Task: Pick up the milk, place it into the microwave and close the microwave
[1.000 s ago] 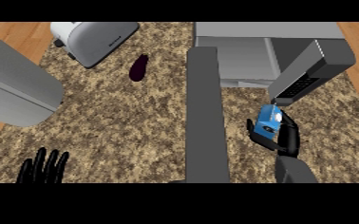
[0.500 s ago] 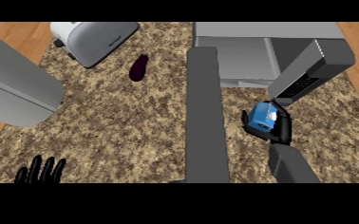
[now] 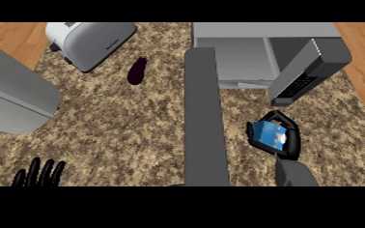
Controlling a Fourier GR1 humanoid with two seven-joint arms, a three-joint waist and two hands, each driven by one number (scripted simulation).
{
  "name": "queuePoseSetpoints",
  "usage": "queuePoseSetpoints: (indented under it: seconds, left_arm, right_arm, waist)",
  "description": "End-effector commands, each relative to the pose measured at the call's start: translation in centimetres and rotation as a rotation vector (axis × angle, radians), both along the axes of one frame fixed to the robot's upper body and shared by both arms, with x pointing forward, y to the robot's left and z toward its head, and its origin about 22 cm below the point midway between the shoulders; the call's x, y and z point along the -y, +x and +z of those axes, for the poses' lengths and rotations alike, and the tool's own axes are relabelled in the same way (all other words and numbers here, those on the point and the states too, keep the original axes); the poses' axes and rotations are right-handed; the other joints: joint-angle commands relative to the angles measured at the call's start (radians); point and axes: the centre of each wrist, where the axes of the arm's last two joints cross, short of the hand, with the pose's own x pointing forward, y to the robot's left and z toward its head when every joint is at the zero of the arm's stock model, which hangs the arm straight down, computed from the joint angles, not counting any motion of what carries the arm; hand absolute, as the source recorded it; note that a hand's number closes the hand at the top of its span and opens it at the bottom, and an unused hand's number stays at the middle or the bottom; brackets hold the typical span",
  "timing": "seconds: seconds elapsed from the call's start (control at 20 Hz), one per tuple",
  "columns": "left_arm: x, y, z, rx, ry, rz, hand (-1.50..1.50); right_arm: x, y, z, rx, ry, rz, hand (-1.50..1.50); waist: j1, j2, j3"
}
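The right hand (image 3: pixel 291 142) comes in from the lower edge at the right, its black fingers and thumb curled round the one milk carton (image 3: pixel 269 135). The carton is blue with a white patch on its face, and it sits tilted in the grasp, held above the speckled counter (image 3: pixel 121 125), not resting on it. It is still outside the microwave, just below and in front of that appliance's dark control panel (image 3: pixel 308 75).

There is one microwave (image 3: pixel 264 30), grey, at the upper right. Its pale cavity (image 3: pixel 242 60) lies open to view and nothing can be seen inside it. Its single door (image 3: pixel 206 121) is swung fully open and shows as a long grey slab running down the middle of the view, just left of the held carton.

Across the door, on the counter's left half, lie three more things, one of each. A small dark purple object (image 3: pixel 136 71) lies near the middle. A silver toaster (image 3: pixel 90 41) sits at the upper left, tilted in the view. A large plain grey block (image 3: pixel 21 99) sits at the left edge; what it is cannot be told.

The left hand (image 3: pixel 39 174) shows at the lower left corner, fingers straight and spread, pointing up, holding nothing and well apart from everything else.
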Motion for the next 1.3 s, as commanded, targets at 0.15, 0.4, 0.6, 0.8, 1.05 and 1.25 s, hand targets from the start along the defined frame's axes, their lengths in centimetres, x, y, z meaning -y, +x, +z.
queuePoseSetpoints:
  seconds: [0.15,0.4,0.6,0.8,1.05,1.25]
  left_arm:
    - [0.9,-0.4,0.0,-0.008,-0.018,-0.025,-1.5]
    - [-0.4,-1.2,-0.2,0.007,0.0,0.013,-1.5]
    - [0.1,-2.0,0.0,-0.01,-0.017,0.029,-1.5]
    - [-1.9,-1.8,0.7,0.004,-0.006,0.039,-1.5]
    - [-0.5,-2.0,0.3,-0.016,-0.015,0.032,-1.5]
    - [-1.3,-1.8,-0.9,-0.028,-0.026,0.018,-1.5]
  right_arm:
    - [2.5,-4.1,4.0,-0.026,-0.046,0.022,1.5]
    - [-0.2,-6.7,6.0,0.008,0.016,0.114,1.5]
    - [-1.7,-5.9,7.1,0.034,0.203,0.196,1.5]
    - [-4.3,-5.3,9.1,0.043,0.231,0.166,1.5]
    - [-3.8,-2.8,10.2,0.051,0.113,0.145,1.5]
    - [-7.7,0.6,10.7,0.022,0.088,0.138,1.5]
  waist:
    - [-0.006,-0.002,-0.001]
    - [0.001,0.001,0.0]
    - [0.006,0.001,0.001]
    - [0.009,0.003,0.001]
    - [0.011,0.004,0.001]
    - [0.016,0.005,0.001]
